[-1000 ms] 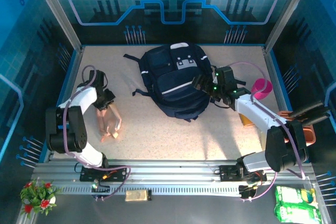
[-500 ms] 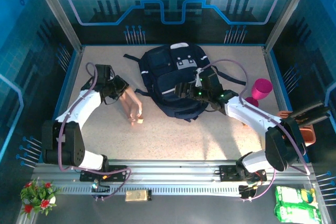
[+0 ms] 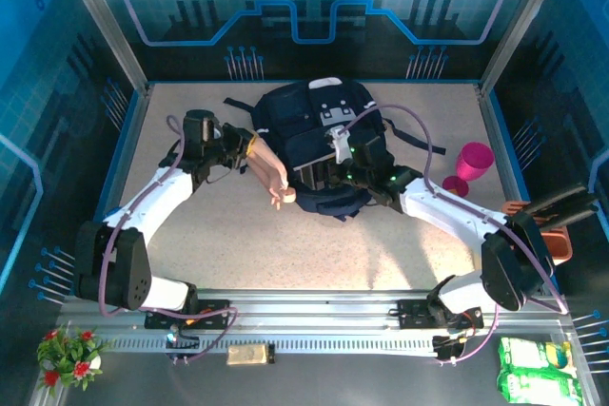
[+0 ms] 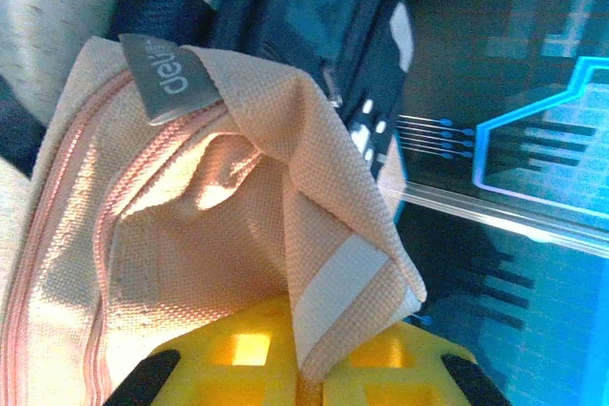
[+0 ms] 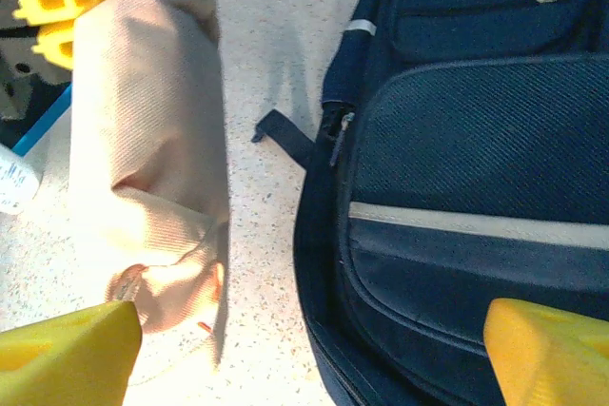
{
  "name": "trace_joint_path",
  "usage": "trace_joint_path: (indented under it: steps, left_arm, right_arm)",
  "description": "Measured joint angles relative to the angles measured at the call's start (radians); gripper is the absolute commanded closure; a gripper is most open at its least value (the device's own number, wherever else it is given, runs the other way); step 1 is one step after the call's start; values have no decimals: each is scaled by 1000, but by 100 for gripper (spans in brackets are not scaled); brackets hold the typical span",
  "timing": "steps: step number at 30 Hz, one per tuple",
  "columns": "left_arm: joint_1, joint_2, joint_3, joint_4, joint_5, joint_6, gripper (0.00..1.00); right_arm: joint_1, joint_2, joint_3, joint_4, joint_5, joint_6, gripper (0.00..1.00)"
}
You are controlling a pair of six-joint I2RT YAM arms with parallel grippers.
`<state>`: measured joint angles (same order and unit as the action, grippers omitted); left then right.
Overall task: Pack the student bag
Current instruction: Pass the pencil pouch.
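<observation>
The student bag (image 3: 295,116), dark navy with a pale stripe, lies in the middle of the table, also in the right wrist view (image 5: 476,140) and the left wrist view (image 4: 285,16). My left gripper (image 3: 245,147) is shut on one end of a pink fabric zip pouch (image 3: 269,173), which hangs just left of the bag. In the left wrist view the pouch (image 4: 209,225) is pinched between the yellow fingers of that gripper (image 4: 309,368). My right gripper (image 3: 325,181) hovers open (image 5: 304,358) over the bag's front left edge, with the pouch (image 5: 147,140) off to its left.
A magenta cup (image 3: 473,159) stands right of the bag. An orange holder (image 3: 561,244) sits at the right edge. Green packets (image 3: 538,373) and a small flower pot (image 3: 67,349) lie off the table in front. Blue walls enclose the table.
My left arm has swung right, carrying the pouch from the left side of the table up to the bag. My right gripper has moved left across the bag to its front left edge.
</observation>
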<state>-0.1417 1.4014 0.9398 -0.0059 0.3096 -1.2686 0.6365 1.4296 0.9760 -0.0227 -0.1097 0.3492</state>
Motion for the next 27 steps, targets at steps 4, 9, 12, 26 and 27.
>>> trace_joint_path:
  steps: [4,9,12,26,27]
  left_arm:
    - [-3,13,-3,69,24,-70,89]
    - [-5,39,-18,116,45,-126,89]
    - [-5,43,-26,121,50,-146,89]
    - [-5,43,-27,141,65,-151,63]
    - [-5,43,-27,139,65,-143,54]
  right_arm:
    - [27,50,61,2,-45,-47,7]
    - [78,133,142,3,-73,-77,7]
    - [98,168,163,5,-82,-80,10]
    - [114,286,246,-12,19,-32,84]
    - [112,286,245,-13,27,-24,87]
